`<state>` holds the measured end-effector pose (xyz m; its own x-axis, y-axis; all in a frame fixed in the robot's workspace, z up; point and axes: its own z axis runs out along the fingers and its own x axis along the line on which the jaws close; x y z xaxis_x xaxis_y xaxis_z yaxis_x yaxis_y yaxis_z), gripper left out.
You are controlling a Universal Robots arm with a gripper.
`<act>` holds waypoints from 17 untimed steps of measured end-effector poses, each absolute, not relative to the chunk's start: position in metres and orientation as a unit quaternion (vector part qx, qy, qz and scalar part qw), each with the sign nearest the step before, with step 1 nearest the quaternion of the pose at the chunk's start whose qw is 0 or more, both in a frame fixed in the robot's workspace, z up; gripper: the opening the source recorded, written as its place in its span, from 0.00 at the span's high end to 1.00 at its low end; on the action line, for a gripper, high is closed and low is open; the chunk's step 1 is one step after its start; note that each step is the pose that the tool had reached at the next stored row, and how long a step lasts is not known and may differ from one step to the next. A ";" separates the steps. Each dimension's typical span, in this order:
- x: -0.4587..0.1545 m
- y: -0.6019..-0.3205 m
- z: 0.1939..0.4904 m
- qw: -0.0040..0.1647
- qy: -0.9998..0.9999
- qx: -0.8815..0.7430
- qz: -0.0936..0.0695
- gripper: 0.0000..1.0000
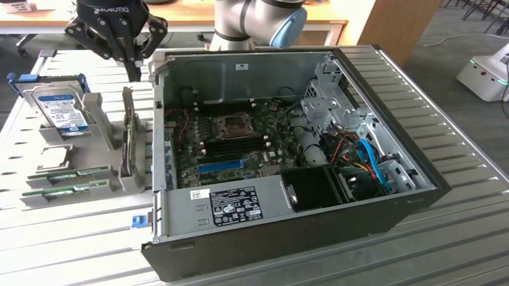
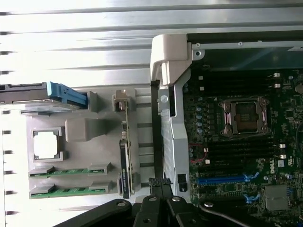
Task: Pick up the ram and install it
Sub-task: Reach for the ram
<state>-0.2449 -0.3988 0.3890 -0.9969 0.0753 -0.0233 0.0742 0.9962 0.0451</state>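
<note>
Two ram sticks, thin green boards, lie side by side in a grey holder: one ram stick (image 1: 70,175) (image 2: 71,171) and a second ram stick (image 1: 65,192) (image 2: 71,191) beside it. My gripper (image 1: 133,72) (image 2: 160,182) hangs above the table by the back corner of the open computer case (image 1: 413,196), on the exterior view's left. Its fingers are shut together with nothing between them. It is well clear of both sticks. The motherboard (image 1: 238,143) (image 2: 236,156) lies exposed inside the case, with dark memory slots (image 1: 242,145) beside the processor socket (image 1: 235,125).
The grey holder (image 1: 95,128) also carries a silver hard drive (image 1: 62,107) with a blue label, an upright card (image 1: 130,140) and a square chip (image 1: 52,157). A blue slot (image 1: 219,165) sits low on the motherboard. The case's metal wall (image 2: 171,127) stands between holder and motherboard.
</note>
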 end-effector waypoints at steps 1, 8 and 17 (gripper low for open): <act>-0.247 -0.399 0.389 0.012 0.999 0.037 0.022 0.89; -0.258 -0.399 0.388 0.012 0.999 0.037 0.022 0.89; -0.273 -0.399 0.388 0.013 0.999 0.037 0.022 0.89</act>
